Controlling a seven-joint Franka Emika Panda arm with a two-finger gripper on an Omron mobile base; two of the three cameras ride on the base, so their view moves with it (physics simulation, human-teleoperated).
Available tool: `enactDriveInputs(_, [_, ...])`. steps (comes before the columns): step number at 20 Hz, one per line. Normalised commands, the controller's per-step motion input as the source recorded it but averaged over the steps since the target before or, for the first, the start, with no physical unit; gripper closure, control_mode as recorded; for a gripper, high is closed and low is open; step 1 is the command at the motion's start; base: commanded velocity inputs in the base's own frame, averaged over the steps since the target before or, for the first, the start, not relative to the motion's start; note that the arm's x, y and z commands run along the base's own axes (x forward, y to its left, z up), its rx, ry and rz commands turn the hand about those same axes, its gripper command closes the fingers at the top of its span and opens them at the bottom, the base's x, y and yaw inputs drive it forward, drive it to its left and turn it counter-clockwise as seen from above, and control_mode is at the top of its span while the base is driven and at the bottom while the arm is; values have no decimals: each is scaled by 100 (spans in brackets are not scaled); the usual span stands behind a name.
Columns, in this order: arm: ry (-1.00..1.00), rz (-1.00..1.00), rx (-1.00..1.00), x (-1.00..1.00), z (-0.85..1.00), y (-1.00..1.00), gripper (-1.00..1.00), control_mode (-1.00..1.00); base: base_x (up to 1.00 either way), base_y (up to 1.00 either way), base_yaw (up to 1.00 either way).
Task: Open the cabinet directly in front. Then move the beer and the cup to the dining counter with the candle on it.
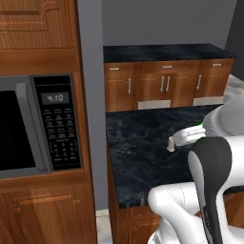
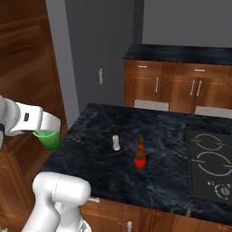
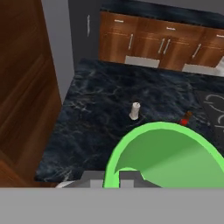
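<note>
I am holding the green cup [image 3: 168, 157] in the gripper [image 3: 119, 177], whose fingers are gripping its near rim in the hand view, so the jaws are closed on the cup wall. In the right base view the cup [image 2: 48, 139] is hanging under the hand just off the left edge of the dining counter [image 2: 90, 158], not yet over the marble. The beer bottle [image 2: 140, 155] is already standing upright on that counter, just beside the cream candle [image 2: 116, 142] and a little nearer to the cooktop [image 2: 211, 165], so I am judging the bottle's half of the job as done and the cup's as under way. The wall cabinet that was to be opened is not something I am seeing from here, so I am not vouching for its door. What is left, as I read it, is carrying the cup inward and setting it down. For room, I am looking at a broad bare stretch of black marble between the counter's left edge and the candle, which seems the easy landing spot. The tall wooden unit with the microwave [image 1: 33, 126] is standing close on my left, and the gap between it and the counter is narrow, so I am expecting to keep the elbow clear of that panel. The candle [image 3: 135, 110] and bottle [image 3: 187, 118] are lying straight ahead of the cup in the hand view, near enough to knock if I reach too far.
</note>
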Motion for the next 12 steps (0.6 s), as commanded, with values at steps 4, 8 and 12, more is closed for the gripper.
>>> enactDriveInputs(4, [8, 1, 0, 6, -26, 0, 100, -100, 0, 0, 0])
enactDriveInputs(8, [14, 1, 0, 28, -49, 2, 100, -100, 0, 0, 0])
enactDriveInputs(12, [7, 0, -2, 59, -42, 9, 100, -100, 0, 0, 0])
